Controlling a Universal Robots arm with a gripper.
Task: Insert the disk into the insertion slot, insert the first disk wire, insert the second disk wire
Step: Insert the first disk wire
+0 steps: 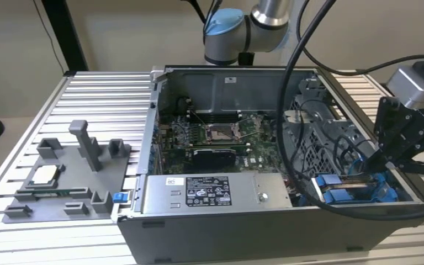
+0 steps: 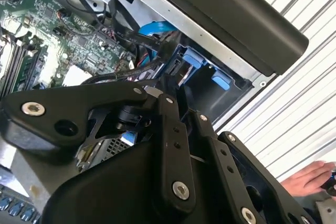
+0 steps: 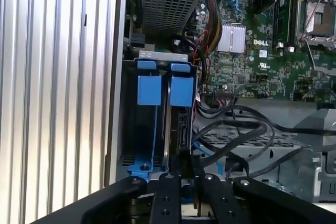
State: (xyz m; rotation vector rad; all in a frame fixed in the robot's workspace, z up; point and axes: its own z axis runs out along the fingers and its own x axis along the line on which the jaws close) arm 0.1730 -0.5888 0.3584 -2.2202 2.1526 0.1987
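My gripper hangs over the grey drive cage, its fingers drawn close together on what looks like a small dark wire plug. The disk sits edge-on in the insertion slot, held in its blue frame with a blue tab at the far end. The gripper is at the disk's end opposite that tab. Black cables and a thin blue cable run toward the fingers. In the exterior view the gripper is at the case's right, just above the blue frames.
A second blue frame stands beside the disk. Inside the open case are the grey power-supply box and the motherboard. A grey parts fixture lies at the exterior view's left. A hand rests on the ribbed table.
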